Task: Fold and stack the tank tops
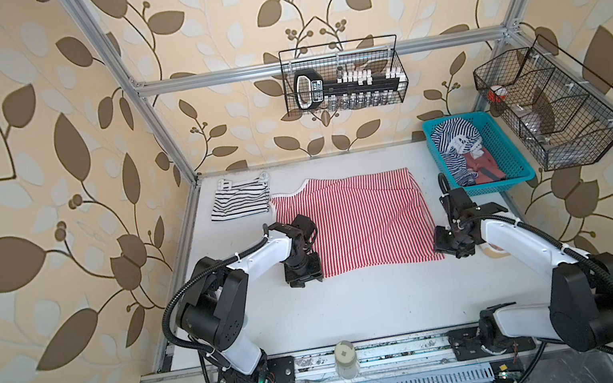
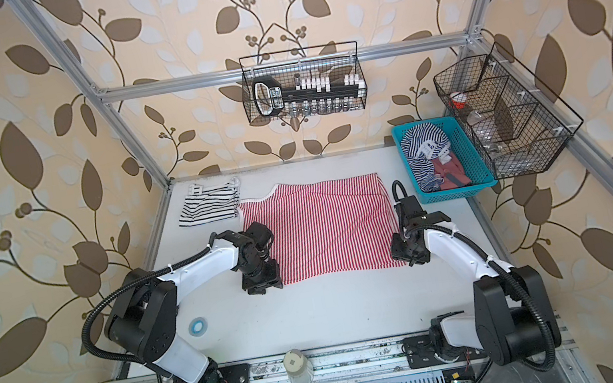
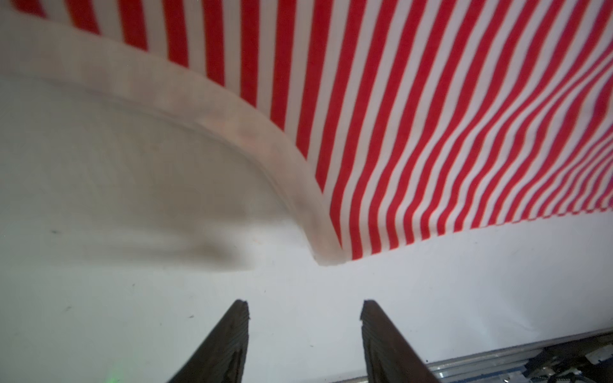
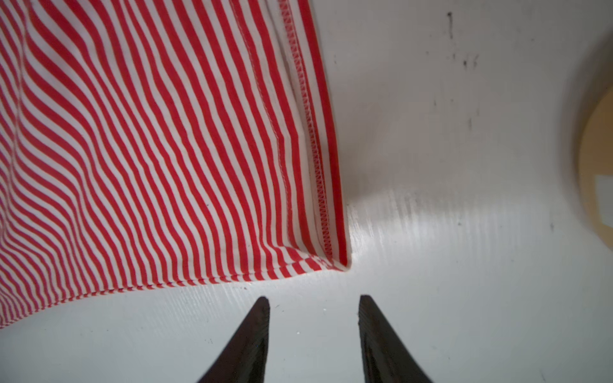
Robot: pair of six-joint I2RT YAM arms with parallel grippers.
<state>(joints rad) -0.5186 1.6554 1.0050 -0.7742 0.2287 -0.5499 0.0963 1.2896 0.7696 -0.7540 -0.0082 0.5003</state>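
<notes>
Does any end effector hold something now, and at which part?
Nothing is held. Left end effector and right end effector are open, near the red top's corners.

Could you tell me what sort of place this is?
Probably a robot test cell dressed as a home laundry corner: aluminium frame, leaf-patterned wallpaper, a blue basket of clothes on a white table.

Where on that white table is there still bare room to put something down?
The widest bare patch of the table runs between the red-striped tank top and the rail in front. It is crowded at the back: the black-striped tank top touches the red one, and the blue basket fills the far right corner.
</notes>
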